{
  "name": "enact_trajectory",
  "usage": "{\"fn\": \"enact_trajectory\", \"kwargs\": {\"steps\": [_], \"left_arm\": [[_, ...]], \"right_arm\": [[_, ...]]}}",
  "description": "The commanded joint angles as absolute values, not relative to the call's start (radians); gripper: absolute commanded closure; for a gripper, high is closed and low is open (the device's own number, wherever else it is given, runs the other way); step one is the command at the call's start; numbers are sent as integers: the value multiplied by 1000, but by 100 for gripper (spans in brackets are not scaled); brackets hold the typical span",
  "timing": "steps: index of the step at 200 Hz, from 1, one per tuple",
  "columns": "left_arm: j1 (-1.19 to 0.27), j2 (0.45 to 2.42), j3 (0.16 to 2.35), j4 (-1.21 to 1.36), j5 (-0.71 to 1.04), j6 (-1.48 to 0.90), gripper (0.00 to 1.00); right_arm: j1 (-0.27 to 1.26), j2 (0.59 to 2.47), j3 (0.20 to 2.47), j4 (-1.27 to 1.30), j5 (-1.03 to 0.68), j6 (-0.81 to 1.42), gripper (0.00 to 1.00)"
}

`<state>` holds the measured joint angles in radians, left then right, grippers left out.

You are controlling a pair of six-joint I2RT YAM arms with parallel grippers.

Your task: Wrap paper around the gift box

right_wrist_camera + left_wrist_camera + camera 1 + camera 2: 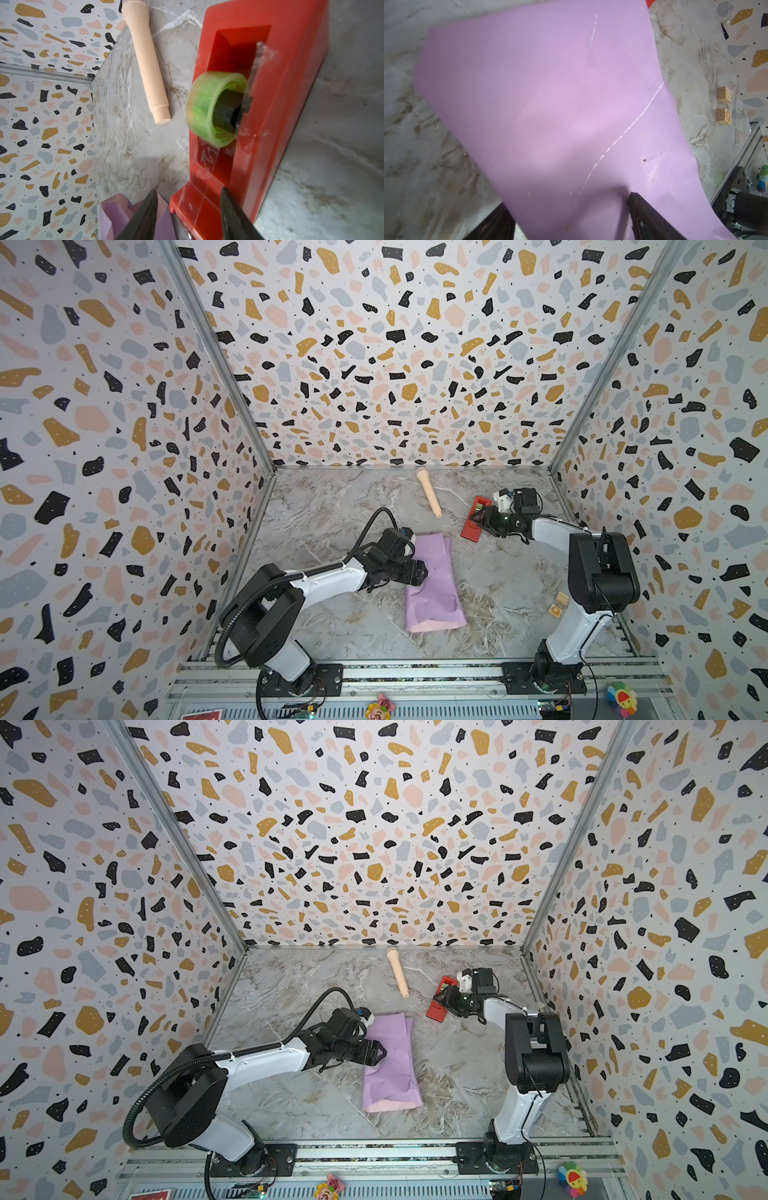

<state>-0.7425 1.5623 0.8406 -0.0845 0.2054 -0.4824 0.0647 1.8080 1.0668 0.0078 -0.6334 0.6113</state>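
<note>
At centre of table (324,510): paper (434,585) folded lengthwise, lilac face up, pink strip showing at near end, creased.
gift box: not visible in any view; judged to sit under the folded paper, unconfirmed.
left gripper (420,573): jaws wide apart, astride a raised hump of paper in wrist view; nothing clearly pinched; looks like pinning the fold, contact not confirmable.
right gripper (189,189): jaws partly apart at cutter end of red tape dispenser (469,526); clear tape strip runs toward the gap, not pinched as far as visible.
done: long sides seem folded over; no tape seen on paper.
remaining: grab tape, seal seam, fold and tape both open ends.
stage: roughly midway, judged.
around: beige toy microphone (429,493) at back, near dispenser but apart; two wooden blocks (559,605) front right, well apart from paper.
in the way: nothing on paper besides left gripper; microphone near right gripper, likely harmless; green tape roll (207,108) sits tilted on hub, may drag when pulled; fold may spring open if left gripper lifts.
</note>
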Motion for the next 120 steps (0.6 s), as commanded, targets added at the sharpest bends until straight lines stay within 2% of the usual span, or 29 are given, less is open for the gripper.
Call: {"fn": "enact_trajectory", "kwargs": {"steps": [1, 120], "left_arm": [[-744, 1603, 800, -209, 143, -458, 17], [-744, 1592, 788, -201, 140, -460, 17]], "right_arm": [[62, 1818, 1067, 36, -659, 621, 53], [30, 1879, 962, 343, -824, 877, 90]]}}
